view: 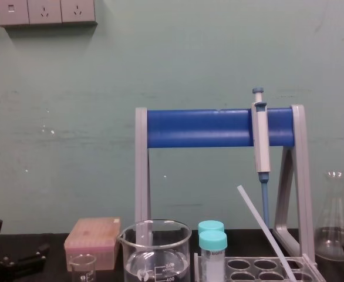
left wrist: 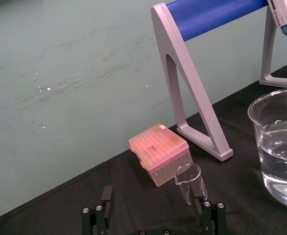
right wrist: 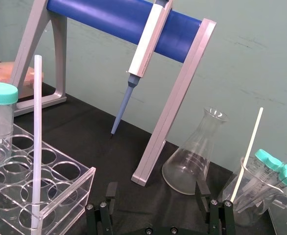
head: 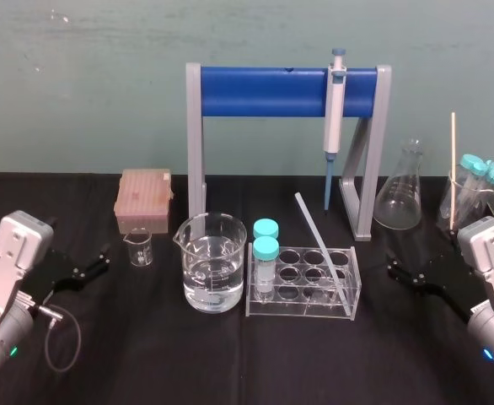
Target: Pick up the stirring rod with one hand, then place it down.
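Observation:
The stirring rod [head: 319,242] is a thin translucent whitish rod. It leans in the clear tube rack [head: 348,297], lower end in a front right hole, upper end tilted back and left. The rod also shows in the right wrist view [right wrist: 36,142] and the chest view [view: 265,227]. My right gripper [head: 394,263] hovers open just right of the rack with nothing between its fingers [right wrist: 111,192]. At the table's left side my left gripper [head: 104,260] is open and holds nothing, close to a small beaker [head: 139,247].
A large beaker of water [head: 213,274] and two cyan-capped tubes [head: 265,253] stand left of the rod. Behind, a grey-and-blue pipette [head: 335,110] hangs on the blue stand [head: 264,91]. A pink tip box [head: 144,198] is back left. A flask [head: 399,198] and a beaker with a wooden stick [head: 452,169] are back right.

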